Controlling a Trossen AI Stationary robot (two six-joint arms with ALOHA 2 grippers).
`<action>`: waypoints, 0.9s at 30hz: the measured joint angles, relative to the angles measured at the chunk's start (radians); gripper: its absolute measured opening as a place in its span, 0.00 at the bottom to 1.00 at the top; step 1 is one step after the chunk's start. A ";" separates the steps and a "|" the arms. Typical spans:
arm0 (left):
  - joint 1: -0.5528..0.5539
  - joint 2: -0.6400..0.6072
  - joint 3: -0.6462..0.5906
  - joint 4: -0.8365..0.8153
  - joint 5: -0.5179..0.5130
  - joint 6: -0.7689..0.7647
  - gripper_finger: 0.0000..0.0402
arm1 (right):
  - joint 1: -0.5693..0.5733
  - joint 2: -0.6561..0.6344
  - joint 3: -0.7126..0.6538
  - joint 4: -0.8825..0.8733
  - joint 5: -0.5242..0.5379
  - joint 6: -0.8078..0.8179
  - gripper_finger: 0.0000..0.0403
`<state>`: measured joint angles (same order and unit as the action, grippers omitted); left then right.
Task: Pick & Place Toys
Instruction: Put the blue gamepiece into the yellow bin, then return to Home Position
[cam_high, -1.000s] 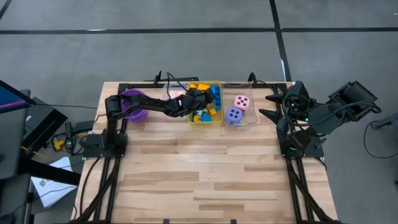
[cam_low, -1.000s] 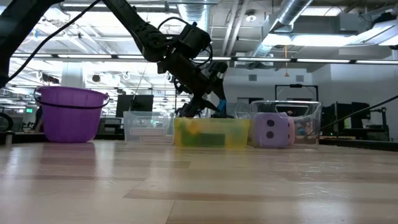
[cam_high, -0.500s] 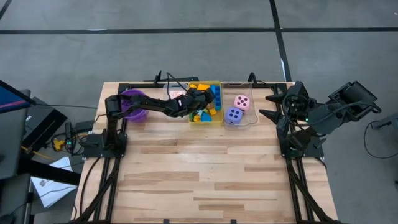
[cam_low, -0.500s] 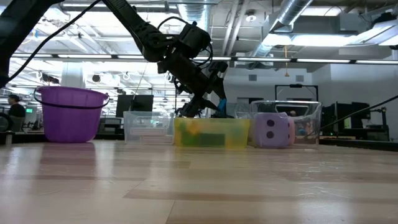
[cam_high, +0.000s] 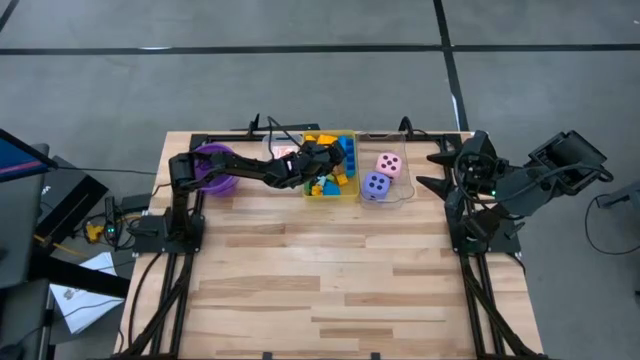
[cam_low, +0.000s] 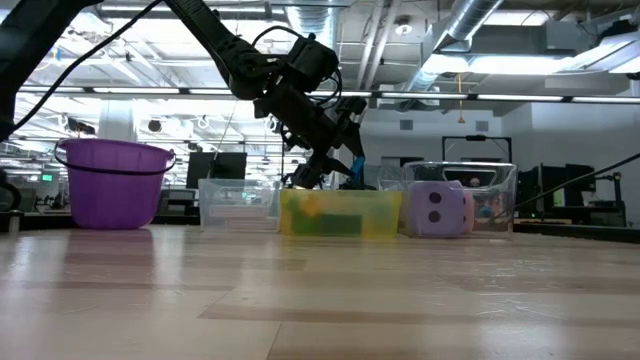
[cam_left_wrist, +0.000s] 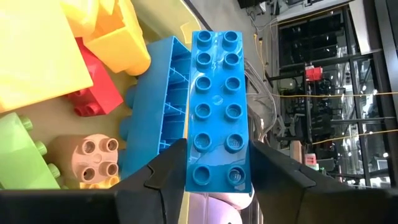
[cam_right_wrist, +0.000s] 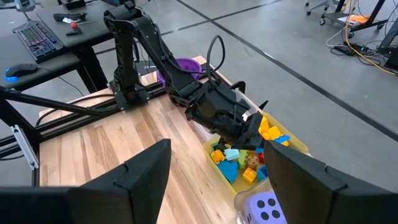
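My left gripper (cam_high: 322, 160) is over the yellow bin (cam_high: 331, 195) at the table's far side. It is shut on a long blue brick (cam_left_wrist: 217, 106) with two rows of studs. The bin holds several blocks: yellow, red, green, blue and tan (cam_left_wrist: 93, 155). The pink die (cam_high: 389, 163) and the purple die (cam_high: 376, 185) sit in the clear bin to its right. My right gripper (cam_right_wrist: 217, 180) is open and empty at the table's right edge (cam_high: 440, 172). My left gripper pinches the long blue brick by its two long sides (cam_left_wrist: 189, 163), at the end nearest the wrist. The brick runs out ahead along the fingers, studs toward the camera. The fingers slant down over the bin from the table's left (cam_low: 335, 160). The brick's free end is above the bin's rim.
A purple round bowl (cam_high: 215, 168) stands left of the bins under my left arm. A small clear bin (cam_low: 238, 205) sits between the bowl and the yellow bin. The wooden table's near half (cam_high: 330, 280) is bare.
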<state>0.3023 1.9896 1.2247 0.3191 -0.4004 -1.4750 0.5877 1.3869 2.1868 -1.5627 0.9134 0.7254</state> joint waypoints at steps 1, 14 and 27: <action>0.000 0.000 0.000 0.000 0.000 0.000 0.40 | 0.000 0.000 0.000 0.000 0.000 0.000 0.62; -0.003 0.000 0.000 0.000 0.000 0.000 0.49 | 0.000 0.000 0.000 0.000 0.000 0.000 0.62; -0.003 -0.001 0.000 0.052 -0.012 0.000 0.51 | 0.000 0.000 0.000 0.000 0.000 0.000 0.62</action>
<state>0.2995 1.9888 1.2247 0.3711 -0.4123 -1.4748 0.5877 1.3869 2.1868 -1.5627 0.9134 0.7254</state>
